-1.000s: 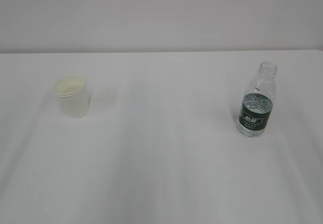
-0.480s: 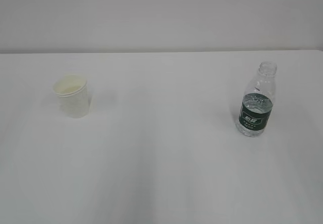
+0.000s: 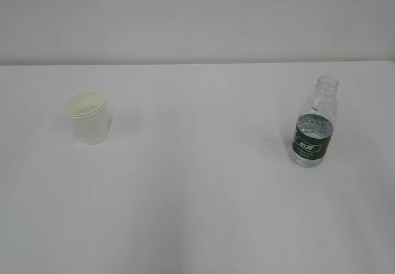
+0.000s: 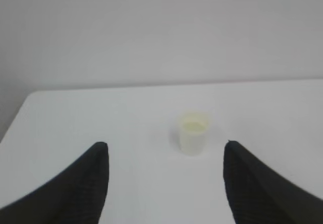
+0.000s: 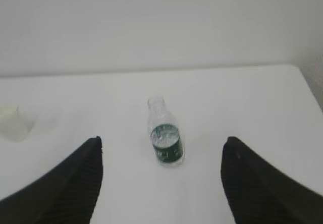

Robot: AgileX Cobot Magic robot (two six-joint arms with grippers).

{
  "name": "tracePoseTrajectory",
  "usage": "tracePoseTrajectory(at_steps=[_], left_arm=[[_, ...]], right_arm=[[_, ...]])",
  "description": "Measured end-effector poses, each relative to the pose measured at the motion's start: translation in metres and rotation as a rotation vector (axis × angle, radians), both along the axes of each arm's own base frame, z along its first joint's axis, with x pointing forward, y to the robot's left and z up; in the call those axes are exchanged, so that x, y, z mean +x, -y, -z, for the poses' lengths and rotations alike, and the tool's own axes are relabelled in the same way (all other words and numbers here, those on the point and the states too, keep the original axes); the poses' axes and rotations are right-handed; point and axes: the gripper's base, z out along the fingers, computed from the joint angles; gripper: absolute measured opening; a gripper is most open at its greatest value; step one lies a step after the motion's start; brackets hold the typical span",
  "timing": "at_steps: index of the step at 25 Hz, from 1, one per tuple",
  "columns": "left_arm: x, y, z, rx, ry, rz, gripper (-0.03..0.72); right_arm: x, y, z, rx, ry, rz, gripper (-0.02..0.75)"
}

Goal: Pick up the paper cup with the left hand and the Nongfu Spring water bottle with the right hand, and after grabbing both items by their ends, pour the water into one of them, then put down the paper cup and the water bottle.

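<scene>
Cup: the paper cup (image 3: 89, 117) stands upright on the left of the white table (image 3: 197, 212), well apart from the bottle; its cream inside looks empty, though the view is too soft to be sure.
Bottle: the Nongfu Spring water bottle (image 3: 314, 130) stands upright on the right, uncapped, with the water (image 3: 315, 124) reaching about the top of the green label.
Left gripper: the left hand (image 4: 164, 183) has its jaws spread wide and holds nothing; the cup sits ahead of it, framed between the two fingers (image 4: 81, 183) but not touched.
Right gripper: the right hand (image 5: 161, 183) is likewise spread and empty, the bottle ahead between its fingers (image 5: 70, 183).
Cup handling: probably very light and thin-walled, so a hard squeeze would likely buckle it; a gentle grip low on the wall, near the base, seems safest.
Bottle handling: partly filled, so heavier low down; the ribbed plastic is likely smooth and yielding. Gripping the lower body around the label should leave the open neck free for pouring, and squeezing too hard could push water out.
</scene>
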Motion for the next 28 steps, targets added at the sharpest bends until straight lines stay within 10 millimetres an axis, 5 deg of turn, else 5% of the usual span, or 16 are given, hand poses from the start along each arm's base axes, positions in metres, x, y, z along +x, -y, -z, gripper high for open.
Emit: tracePoseTrajectory(at_steps=[15, 28], left_arm=[[-0.031, 0.008, 0.014, -0.027, -0.380, 0.113, 0.486], [-0.050, 0.006, 0.041, -0.025, -0.345, 0.116, 0.484]], right_arm=[[-0.047, 0.000, 0.030, -0.051, -0.248, -0.080, 0.543], [-0.079, 0.003, 0.033, -0.045, -0.132, -0.078, 0.543]])
